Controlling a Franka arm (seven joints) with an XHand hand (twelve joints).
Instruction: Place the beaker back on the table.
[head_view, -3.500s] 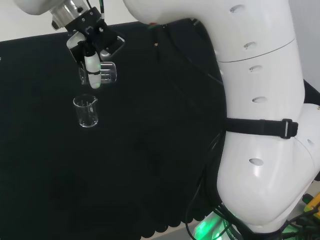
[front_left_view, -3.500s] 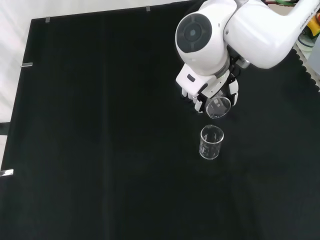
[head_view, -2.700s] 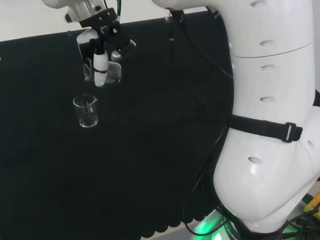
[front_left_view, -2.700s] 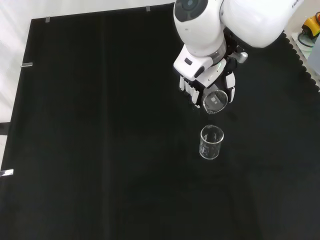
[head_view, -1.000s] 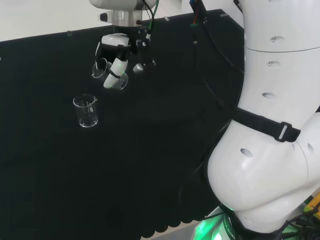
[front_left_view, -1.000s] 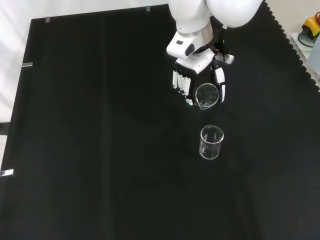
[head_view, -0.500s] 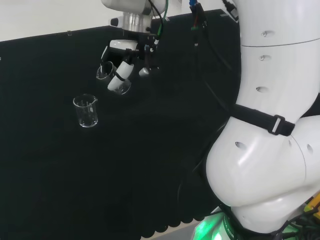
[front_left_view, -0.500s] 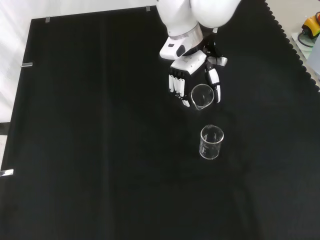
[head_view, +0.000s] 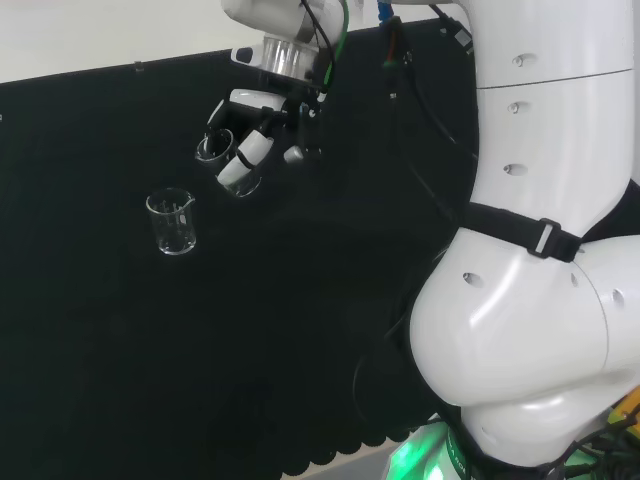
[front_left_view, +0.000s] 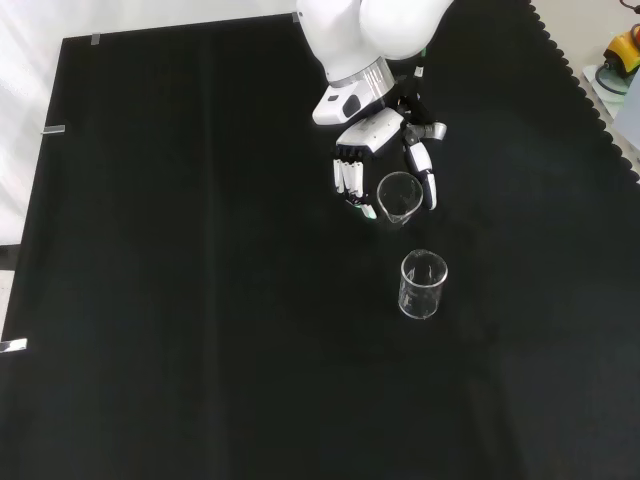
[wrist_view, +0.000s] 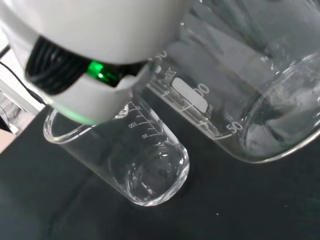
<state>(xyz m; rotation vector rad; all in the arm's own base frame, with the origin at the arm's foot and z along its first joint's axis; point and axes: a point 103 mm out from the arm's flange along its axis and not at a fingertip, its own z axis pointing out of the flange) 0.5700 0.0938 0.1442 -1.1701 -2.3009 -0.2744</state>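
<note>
The hand (front_left_view: 371, 138) is shut on a small clear beaker (front_left_view: 397, 196), fingers on one side and thumb on the other. In the front view its mouth faces up and it hangs just beyond a second clear beaker (front_left_view: 423, 285), which stands upright on the black cloth. In the head view the hand (head_view: 262, 118) holds the beaker (head_view: 212, 148) slightly tilted, up and right of the standing beaker (head_view: 172, 222). The wrist view has the held beaker (wrist_view: 235, 85) large beside a blurred white part of the hand (wrist_view: 95, 45), with the standing beaker (wrist_view: 145, 170) below. Whether the held beaker touches the cloth I cannot tell.
The arm's white links (head_view: 530, 250) rise at the right of the head view, with cables trailing down behind the hand. The cloth's scalloped edge (front_left_view: 590, 95) runs along the upper right of the front view. Black cloth (front_left_view: 200, 300) spreads wide to the left.
The hand has carried its beaker away from the standing beaker, rightward in the head view. It has also turned the beaker from lying on its side to nearly upright.
</note>
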